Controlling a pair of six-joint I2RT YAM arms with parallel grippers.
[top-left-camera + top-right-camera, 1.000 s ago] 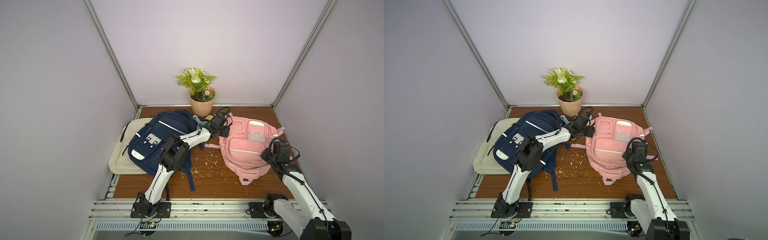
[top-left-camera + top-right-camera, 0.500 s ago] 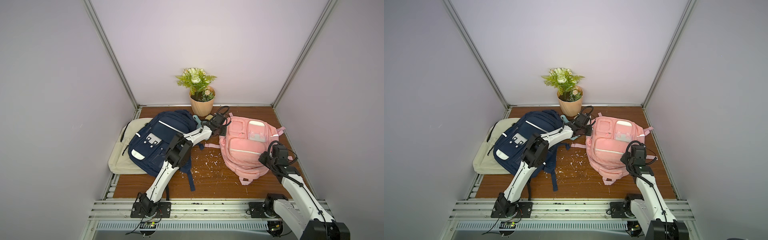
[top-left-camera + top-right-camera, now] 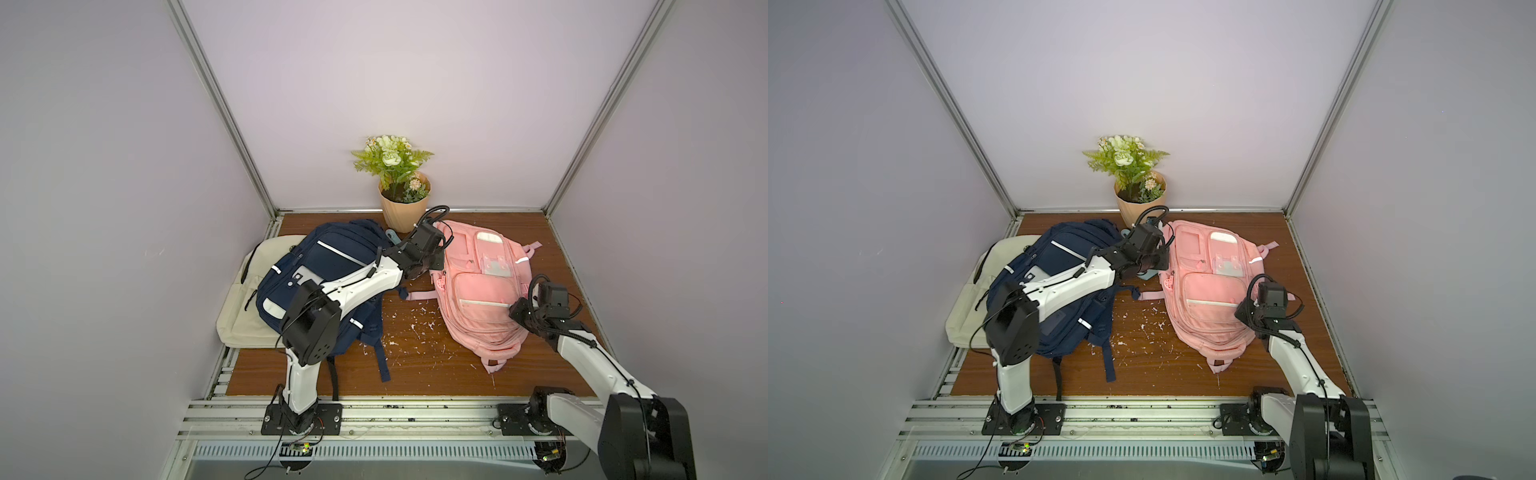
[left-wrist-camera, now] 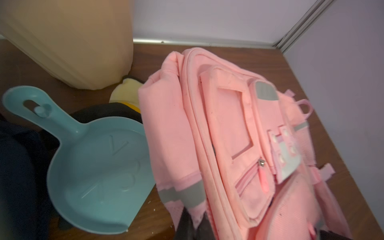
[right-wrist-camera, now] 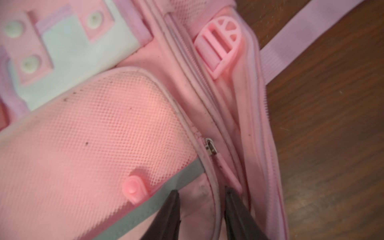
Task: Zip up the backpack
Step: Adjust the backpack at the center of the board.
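Flat on desk (image 3: pixel 415 365), right of centre: pink backpack (image 3: pixel 478 291), front up. At its far left edge, left gripper (image 4: pixel 194 225) closed, pinching side fabric; fingers mostly cut off by wrist frame, hidden under wrist in both top views. At near right side, right gripper (image 5: pixel 201 190) with jaws apart, nothing held; zipper pull (image 5: pixel 228 170) just beside one finger, metal slider (image 5: pixel 210 145) beyond. Between bags, teal dustpan (image 4: pixel 99 176), edge hidden behind pink fabric. Under navy backpack (image 3: pixel 320 266), cream bag (image 3: pixel 245 307) partly covered. Beside flower pot (image 3: pixel 401 216), yellow object (image 4: pixel 126 93) unclear.
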